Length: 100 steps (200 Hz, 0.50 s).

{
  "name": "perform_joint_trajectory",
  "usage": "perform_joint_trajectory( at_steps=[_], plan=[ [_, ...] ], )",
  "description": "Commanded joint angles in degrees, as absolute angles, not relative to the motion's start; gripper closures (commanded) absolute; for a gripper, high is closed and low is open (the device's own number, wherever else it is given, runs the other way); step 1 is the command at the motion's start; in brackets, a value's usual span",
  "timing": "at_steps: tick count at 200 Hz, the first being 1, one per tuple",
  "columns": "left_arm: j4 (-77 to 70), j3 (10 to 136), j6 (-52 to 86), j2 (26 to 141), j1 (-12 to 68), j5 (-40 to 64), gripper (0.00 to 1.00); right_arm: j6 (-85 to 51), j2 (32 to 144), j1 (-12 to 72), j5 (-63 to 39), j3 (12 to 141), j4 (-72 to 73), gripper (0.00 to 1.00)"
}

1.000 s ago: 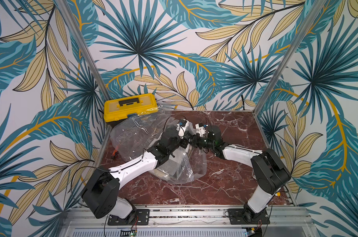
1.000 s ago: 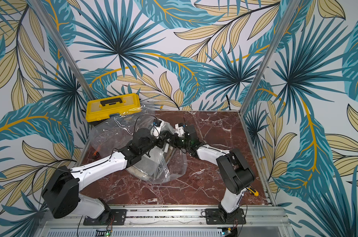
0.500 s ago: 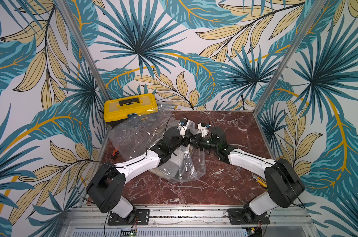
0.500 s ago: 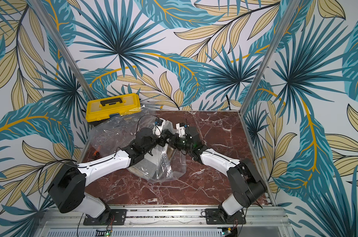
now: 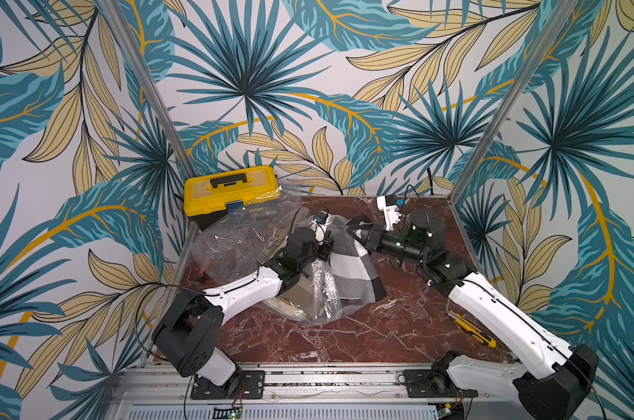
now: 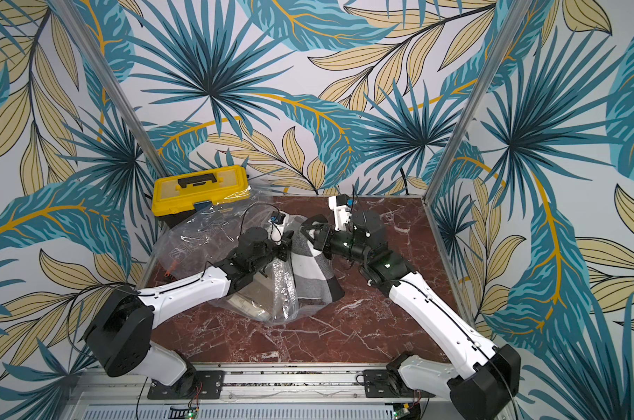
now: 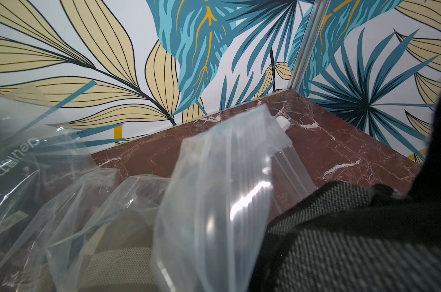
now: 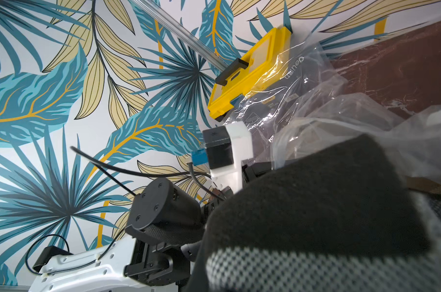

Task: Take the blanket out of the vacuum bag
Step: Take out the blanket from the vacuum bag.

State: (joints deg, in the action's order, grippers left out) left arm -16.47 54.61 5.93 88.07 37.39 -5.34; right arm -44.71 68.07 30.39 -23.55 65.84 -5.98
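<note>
At centre, the right claw pinched the blanket, which trailed leftward and down toward the bag pinched by the left claw.

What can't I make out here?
- Right gripper fingertips: buried in blanket folds, both top views and right wrist view.
- Left gripper fingertips: outside left wrist frame; vacuum bag plastic covers them from above.
- Blanket's lower end: glare on bag, both top views.
- Orange item at bag's edge: too small.

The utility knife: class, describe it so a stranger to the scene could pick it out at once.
On the red marble table, find the right arm's white forearm. The utility knife lies flat beside it: slim, yellow and black, far smaller than the yellow toolbox.
</note>
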Motion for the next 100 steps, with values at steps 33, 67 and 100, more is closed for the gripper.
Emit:
perform_joint_trajectory(
  at_steps=[33, 67, 100],
  plan=[
    [-15.0, 52.0, 6.9, 86.7, 37.0, -5.6, 1.00, -30.0, 63.8, 29.5, -13.6, 77.1, -21.6, 1.00],
    [-14.8, 50.1, 8.1, 85.2, 37.0, -5.4, 1.00, -23.3, 63.6, 28.9, -5.4, 81.6, -28.3, 1.00],
    [-13.6, 48.8, 8.9, 84.0, 37.0, -5.9, 1.00, -19.4, 65.0, 26.5, -2.0, 84.8, -32.5, 1.00]
  ],
)
